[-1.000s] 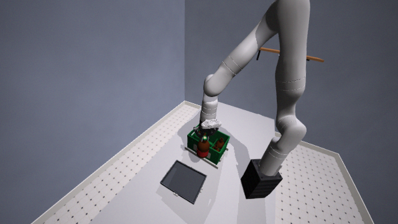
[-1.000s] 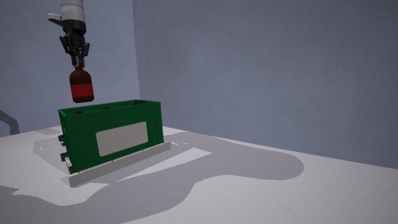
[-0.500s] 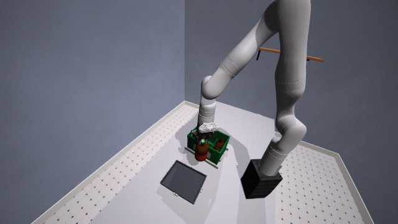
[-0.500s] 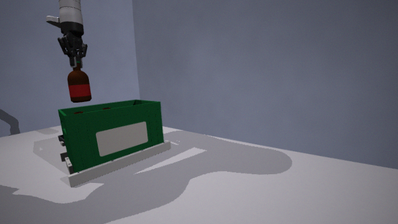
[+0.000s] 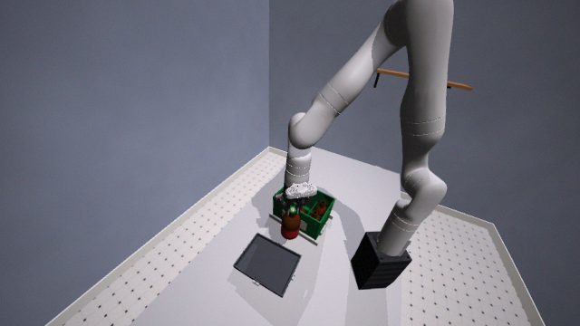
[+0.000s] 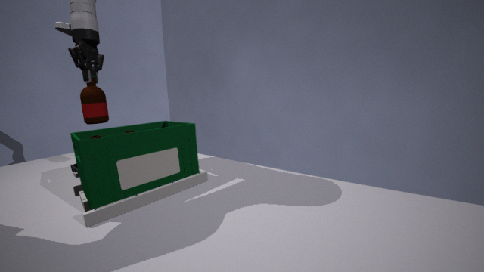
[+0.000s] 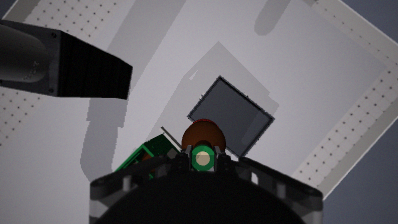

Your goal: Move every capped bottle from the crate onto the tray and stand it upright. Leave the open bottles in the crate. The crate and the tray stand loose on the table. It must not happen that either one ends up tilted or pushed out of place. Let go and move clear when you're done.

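Tool point(image 6: 91, 78) is gripping 1 capped bottle point(image 6: 94, 105) by its green cap, hanging it upright above the near-left end of 1 green crate point(image 6: 151, 143). 2 open bottles point(image 5: 319, 209) are sitting in crate. 1 dark tray point(image 5: 267, 263) is lying on surface, nearer than the crate.

Arm bent over, tool point(image 6: 91, 76) pointing down, clamped on something.
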Tool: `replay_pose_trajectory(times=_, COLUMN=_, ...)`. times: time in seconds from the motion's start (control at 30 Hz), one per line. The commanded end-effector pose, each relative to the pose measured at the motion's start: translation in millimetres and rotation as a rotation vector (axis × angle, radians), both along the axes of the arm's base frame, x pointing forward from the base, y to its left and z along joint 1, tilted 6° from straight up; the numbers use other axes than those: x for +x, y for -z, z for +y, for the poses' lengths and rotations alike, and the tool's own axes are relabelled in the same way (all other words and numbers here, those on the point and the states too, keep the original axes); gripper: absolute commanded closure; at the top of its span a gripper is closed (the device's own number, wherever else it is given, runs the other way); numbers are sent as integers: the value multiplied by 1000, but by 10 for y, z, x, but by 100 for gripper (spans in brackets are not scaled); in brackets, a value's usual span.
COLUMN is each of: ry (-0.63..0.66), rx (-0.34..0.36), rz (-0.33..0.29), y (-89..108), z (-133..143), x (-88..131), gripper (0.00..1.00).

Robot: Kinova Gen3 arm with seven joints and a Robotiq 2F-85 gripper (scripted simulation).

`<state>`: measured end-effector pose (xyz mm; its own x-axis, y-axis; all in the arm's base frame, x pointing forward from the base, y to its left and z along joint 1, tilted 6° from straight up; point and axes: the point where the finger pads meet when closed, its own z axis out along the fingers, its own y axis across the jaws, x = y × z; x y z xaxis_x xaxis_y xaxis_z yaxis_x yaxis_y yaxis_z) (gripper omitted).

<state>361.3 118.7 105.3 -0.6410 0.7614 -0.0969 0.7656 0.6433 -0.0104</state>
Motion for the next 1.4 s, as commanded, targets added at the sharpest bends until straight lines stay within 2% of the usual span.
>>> replay_pose_trajectory(times=0.0, ry=-8, rx=-5, rz=2, y=8, z=54, x=-5, gripper=100)
replay_pose_trajectory(times=1.37, ry=-7, rx=-4, rz=-1, y=55, z=650, x=-20, gripper=100)
